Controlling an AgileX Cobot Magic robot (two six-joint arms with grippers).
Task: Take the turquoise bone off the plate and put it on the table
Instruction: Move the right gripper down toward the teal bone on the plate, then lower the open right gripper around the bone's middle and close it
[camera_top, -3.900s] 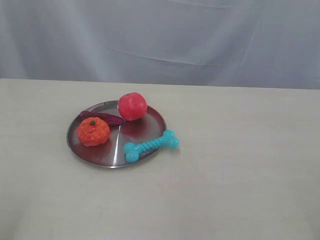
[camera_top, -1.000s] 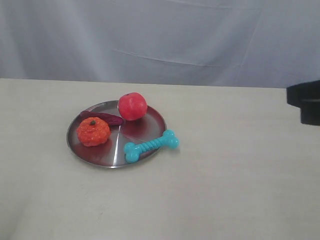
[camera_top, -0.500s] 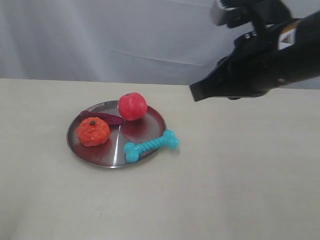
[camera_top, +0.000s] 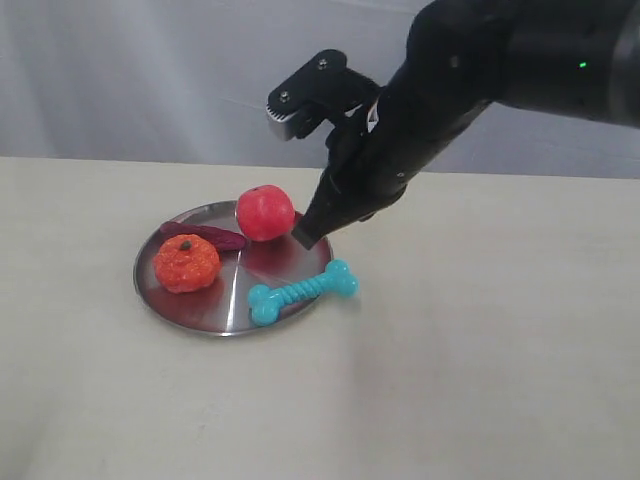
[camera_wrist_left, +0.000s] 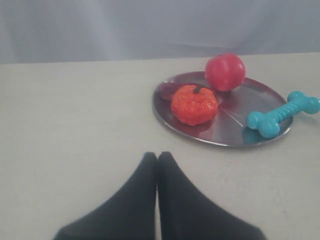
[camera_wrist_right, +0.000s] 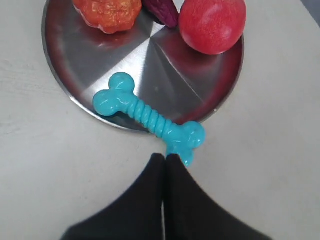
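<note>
Sweeping in from the frame's right edge, the right gripper (camera_top: 304, 238) now hangs above the turquoise bone (camera_top: 303, 291), clenched and empty: approach made, grasp not. It straddles the plate's (camera_top: 200, 305) lower-right rim, long axis running lower left to upper right, outer knob over the surface (camera_top: 480, 380)

The right arm (camera_top: 470, 80) is bulky, glossy black, with a green light (camera_top: 582, 66) and a pale-edged block (camera_top: 308, 85) showing two screws (camera_top: 285, 97). The left gripper (camera_wrist_left: 157, 156) and right gripper (camera_wrist_right: 164, 157) have matte black tapered fingers (camera_wrist_left: 132, 205).
</note>
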